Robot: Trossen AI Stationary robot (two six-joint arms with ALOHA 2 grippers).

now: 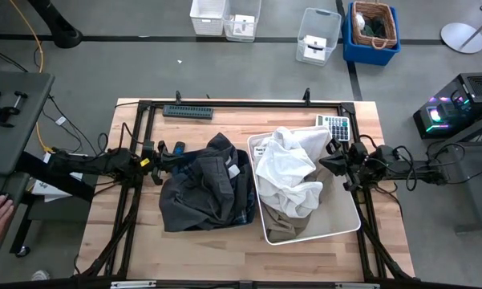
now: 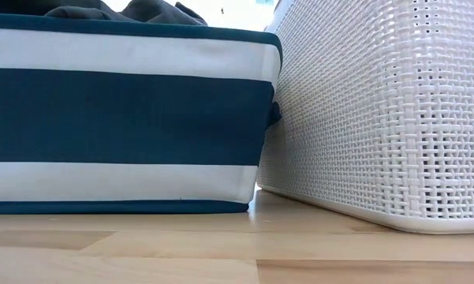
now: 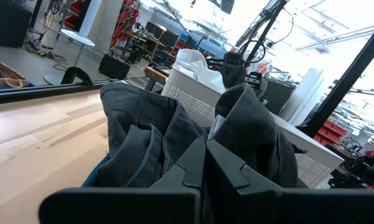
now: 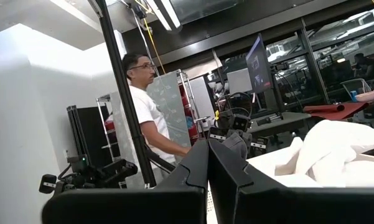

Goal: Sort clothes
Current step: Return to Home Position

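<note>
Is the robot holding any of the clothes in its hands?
No, nothing is held. The left hand and the right hand are both shut and empty.

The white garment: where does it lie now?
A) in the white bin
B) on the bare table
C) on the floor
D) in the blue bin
A: the high view shows the white garment piled in the white bin, on top of a beige piece.

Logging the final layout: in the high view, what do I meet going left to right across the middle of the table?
Left tool → dark clothes → white piece in the white bin → right tool.
</note>
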